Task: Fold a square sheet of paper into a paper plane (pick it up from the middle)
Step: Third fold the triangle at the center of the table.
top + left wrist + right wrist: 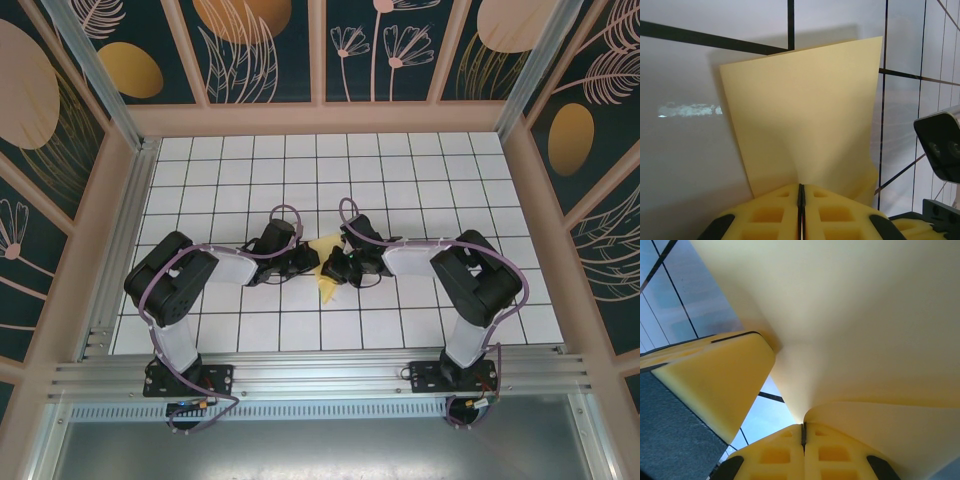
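White grid tiles are covering the table (420,170), and dark floral panels are walling it in. Both arms are reaching inward to the table's middle, where the pale yellow sheet of paper (327,288) (805,110) (850,315) is being held between them. The left gripper (305,262) (801,187) is pinching one edge, jaws pressed together on the paper, which is fanning out ahead. The right gripper (338,268) (803,426) is clamping the sheet too, jaws closed on it, as the paper is curving overhead.
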`<state>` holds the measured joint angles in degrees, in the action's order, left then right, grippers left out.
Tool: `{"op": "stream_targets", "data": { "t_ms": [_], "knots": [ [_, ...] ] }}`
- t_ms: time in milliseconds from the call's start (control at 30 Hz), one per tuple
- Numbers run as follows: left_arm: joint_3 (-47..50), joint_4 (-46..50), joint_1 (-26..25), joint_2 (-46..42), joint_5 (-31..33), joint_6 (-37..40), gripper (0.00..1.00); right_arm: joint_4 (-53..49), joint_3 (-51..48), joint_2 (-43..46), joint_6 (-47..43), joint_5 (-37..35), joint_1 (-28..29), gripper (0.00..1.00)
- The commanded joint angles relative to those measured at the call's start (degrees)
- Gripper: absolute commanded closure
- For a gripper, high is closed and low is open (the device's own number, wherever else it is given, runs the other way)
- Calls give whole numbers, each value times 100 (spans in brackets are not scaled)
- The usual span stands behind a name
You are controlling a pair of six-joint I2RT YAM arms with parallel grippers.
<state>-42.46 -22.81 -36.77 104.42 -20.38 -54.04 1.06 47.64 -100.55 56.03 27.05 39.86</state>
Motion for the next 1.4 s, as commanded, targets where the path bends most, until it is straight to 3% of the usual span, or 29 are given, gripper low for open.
{"op": "stream_targets", "data": {
  "t_ms": [0, 267, 500, 800, 1367],
  "knots": [
    [-68, 204, -25, 114, 52, 170, 90, -229, 115, -34, -162, -85, 48, 100],
    [-70, 197, -30, 122, 44, 175, 90, -266, 61, -14, -178, -173, 55, 98],
    [-70, 206, -24, 103, 47, 168, 89, -78, 38, -32, -146, -34, 66, 90],
    [-52, 207, -23, 89, 52, 165, 90, 304, -89, -38, -15, 147, 66, 91],
    [-52, 198, -29, 93, 53, 175, 89, -185, 27, -100, -204, -178, 92, 91]
  ]
}}
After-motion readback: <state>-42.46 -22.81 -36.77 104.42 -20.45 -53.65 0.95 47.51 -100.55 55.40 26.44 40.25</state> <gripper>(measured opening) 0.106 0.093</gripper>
